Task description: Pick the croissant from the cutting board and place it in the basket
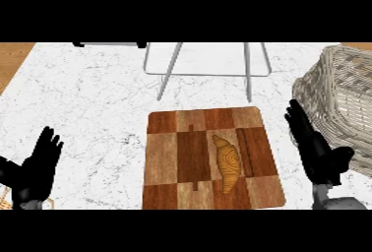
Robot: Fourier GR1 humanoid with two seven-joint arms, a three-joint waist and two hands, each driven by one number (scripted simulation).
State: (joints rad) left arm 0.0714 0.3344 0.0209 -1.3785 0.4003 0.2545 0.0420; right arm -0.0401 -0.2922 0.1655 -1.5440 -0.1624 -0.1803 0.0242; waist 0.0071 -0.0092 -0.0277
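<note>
A golden croissant (227,162) lies lengthwise on the right half of a checkered wooden cutting board (174,162) in the middle of the counter. The woven whitish basket (341,93) stands at the right edge, beyond the board. My right hand (317,152) hovers open between the board's right edge and the basket, fingers straight and pointing away, apart from the croissant. At the lower left my left hand (36,170) rests open, fingers up, well clear of the board.
The counter (87,98) is white marble. A metal wire frame with slanted legs (207,64) stands at the back, just past the board. A wooden floor strip shows at the far left corner.
</note>
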